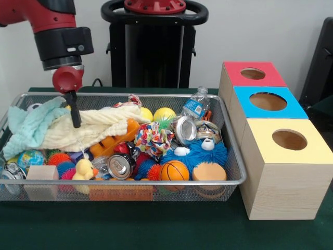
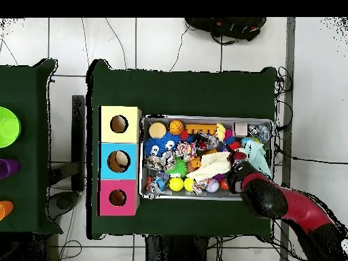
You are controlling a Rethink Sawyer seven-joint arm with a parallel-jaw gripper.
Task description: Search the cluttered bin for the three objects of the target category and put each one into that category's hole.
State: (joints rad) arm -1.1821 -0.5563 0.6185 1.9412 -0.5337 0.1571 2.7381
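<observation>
Your claw [image 1: 76, 119] hangs at the bin's left end, its dark tip pressed into a cream cloth [image 1: 88, 130]; you cannot tell whether it is spread or closed. Largest, the wire-mesh bin [image 1: 156, 191] sits on the green table [image 1: 130, 229]. To its right you see the red-topped box, its hole [image 1: 253, 73] farthest back. Smallest, one yellow duck [image 1: 83, 170] lies near the front rim, left of a crushed can [image 1: 119, 166].
</observation>
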